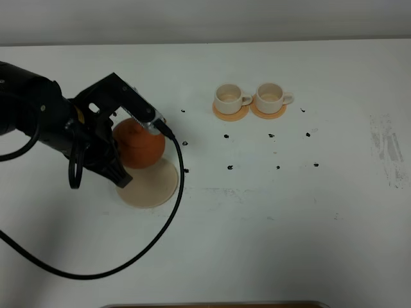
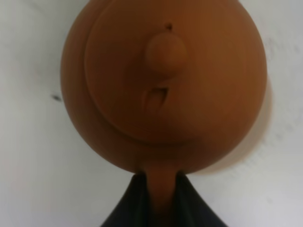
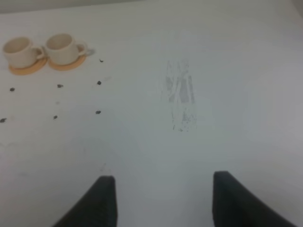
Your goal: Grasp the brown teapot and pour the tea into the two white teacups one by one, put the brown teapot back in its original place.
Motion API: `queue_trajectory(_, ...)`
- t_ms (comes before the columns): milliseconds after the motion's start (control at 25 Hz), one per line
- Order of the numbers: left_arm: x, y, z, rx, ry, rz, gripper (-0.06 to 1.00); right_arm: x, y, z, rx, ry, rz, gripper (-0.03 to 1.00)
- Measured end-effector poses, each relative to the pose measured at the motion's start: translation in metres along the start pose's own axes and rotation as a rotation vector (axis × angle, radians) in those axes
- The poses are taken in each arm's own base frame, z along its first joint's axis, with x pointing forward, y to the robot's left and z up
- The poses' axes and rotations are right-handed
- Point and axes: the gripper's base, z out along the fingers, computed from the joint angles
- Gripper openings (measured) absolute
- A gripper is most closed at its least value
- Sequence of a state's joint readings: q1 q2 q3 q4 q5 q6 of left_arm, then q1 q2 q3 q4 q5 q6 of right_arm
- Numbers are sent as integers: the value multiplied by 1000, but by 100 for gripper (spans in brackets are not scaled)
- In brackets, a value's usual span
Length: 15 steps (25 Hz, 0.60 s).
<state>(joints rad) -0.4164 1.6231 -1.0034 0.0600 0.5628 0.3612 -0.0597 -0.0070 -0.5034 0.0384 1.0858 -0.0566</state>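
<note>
The brown teapot [image 1: 140, 145] hangs just above the table, over the far edge of the pale beige coaster [image 1: 153, 185], the original place. My left gripper [image 1: 119, 162] is shut on its loop handle; in the left wrist view the dark fingers [image 2: 135, 203] clamp the handle below the teapot [image 2: 163, 85], whose lid knob faces the camera. The two white teacups [image 1: 230, 97] [image 1: 270, 96] stand side by side on orange coasters at the back centre, also in the right wrist view [image 3: 19, 49] [image 3: 64, 46]. My right gripper [image 3: 163, 198] is open over bare table, holding nothing.
Small black marks [image 1: 271, 135] dot the table in front of the cups. A scuffed grey patch [image 1: 387, 147] lies at the right. The left arm's black cable [image 1: 154, 237] loops across the table's front left.
</note>
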Motion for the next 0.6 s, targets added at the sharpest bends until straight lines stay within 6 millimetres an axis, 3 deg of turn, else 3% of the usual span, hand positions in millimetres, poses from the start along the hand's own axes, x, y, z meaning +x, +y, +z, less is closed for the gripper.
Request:
queue_trajectory(320,-39,41,-2,-80,-50,0,12,0,0,0,0,0,0,47)
queue_trajectory(600,-78,61,18,-77,-26,44,12,0,0,0,0,0,0,47)
